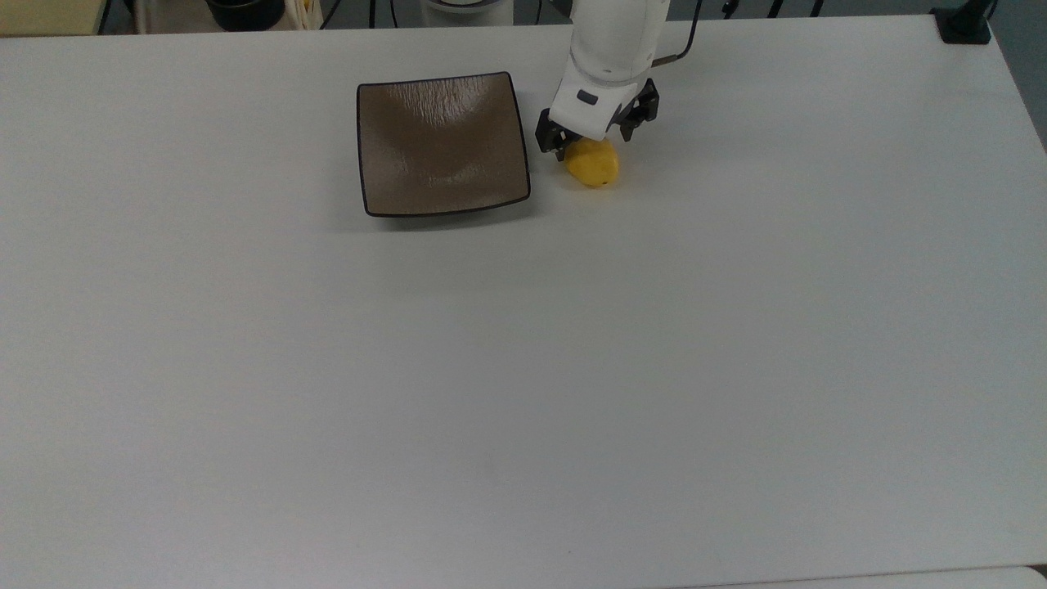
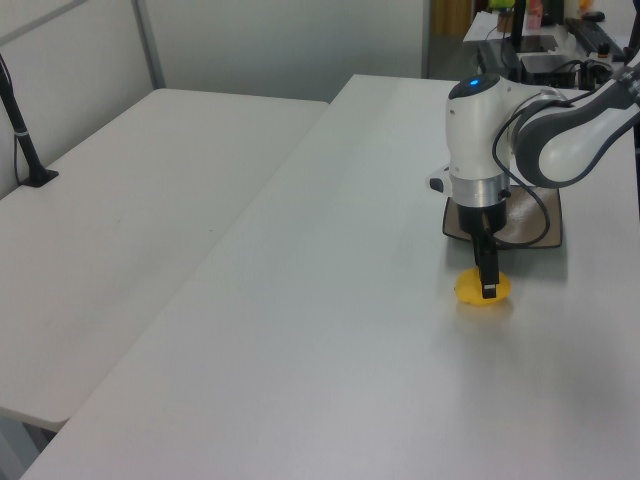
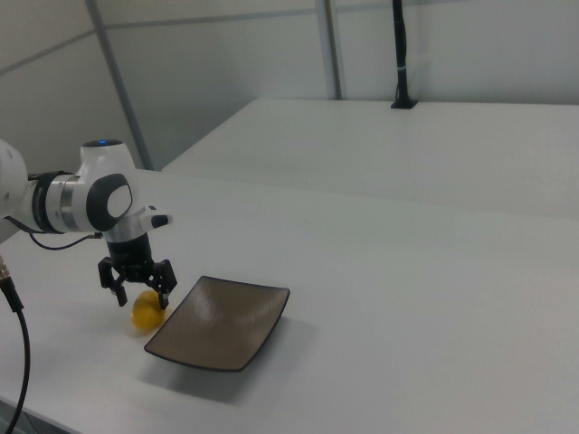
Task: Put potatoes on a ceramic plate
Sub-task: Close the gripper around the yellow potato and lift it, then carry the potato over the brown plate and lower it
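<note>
1. White laminate forms the surface [image 1: 572, 368], a broad pale sheet seen across the whole top view; a second pale tabletop [image 2: 150, 220] is seen beside it at the left view's left, with a dark post [image 2: 20, 125] standing at its far edge.

2. White and grey casing covers the arm [image 2: 560, 140], which is seen bent at the elbow in the left view, its last link turned straight down toward the surface. A small blue light is lit on top of that link [image 2: 478, 83]. A dark cable is looped beside the wrist.

3. Brown-taupe glaze covers the ceramic plate [image 1: 442, 143], a square shallow dish with a thin black rim and upturned edges. It is set flat on the surface, and nothing is held in it. A faint texture is seen near its far edge in the top view.

4. Black is the colour of the gripper [image 1: 593, 146], which is lowered over the potato. Its jaws are held apart, one finger on either side of the potato, and no squeeze on it can be made out.

5. Yellow and smooth, the potato [image 1: 594, 166] is seen lying on the surface just beside the plate, at the top view's right of it, apart from the rim. A small dark spot is marked on its near end.

6. No writing or label can be read anywhere.
</note>
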Robot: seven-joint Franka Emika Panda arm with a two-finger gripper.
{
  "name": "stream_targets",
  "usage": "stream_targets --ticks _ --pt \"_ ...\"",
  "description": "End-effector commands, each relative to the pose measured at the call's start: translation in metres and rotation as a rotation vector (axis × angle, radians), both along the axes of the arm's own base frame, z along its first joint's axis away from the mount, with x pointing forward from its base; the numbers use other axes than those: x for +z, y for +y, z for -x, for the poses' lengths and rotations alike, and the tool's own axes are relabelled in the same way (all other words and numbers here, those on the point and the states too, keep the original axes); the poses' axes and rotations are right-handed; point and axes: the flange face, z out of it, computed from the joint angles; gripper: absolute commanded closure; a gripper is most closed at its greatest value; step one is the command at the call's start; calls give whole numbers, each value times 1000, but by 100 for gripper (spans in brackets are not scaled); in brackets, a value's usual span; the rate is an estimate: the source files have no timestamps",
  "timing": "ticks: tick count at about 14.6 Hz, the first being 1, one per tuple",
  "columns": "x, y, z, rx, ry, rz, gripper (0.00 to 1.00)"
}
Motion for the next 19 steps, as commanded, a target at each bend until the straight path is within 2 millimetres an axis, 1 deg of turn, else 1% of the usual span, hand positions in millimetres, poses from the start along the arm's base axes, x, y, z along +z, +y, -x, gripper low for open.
stream_targets --ticks 1,3,4,6,11,14,15,16,17,18,19 --pt "-9 3 4 28 -19 12 15" --pt "-9 3 4 36 -22 18 52" --pt "-7 3 3 33 -27 17 61" --pt "0 2 3 15 -37 20 62" --pt "52 -6 4 -11 -106 19 61" --pt "74 -18 3 -39 -129 22 61" --pt "84 -26 1 -55 -130 28 61" --pt "89 -33 1 -66 -126 35 61" --pt "93 -44 -2 -80 -126 40 61" --pt "96 -57 -5 -101 -133 45 61" --pt "100 -74 -9 -125 -135 53 60"
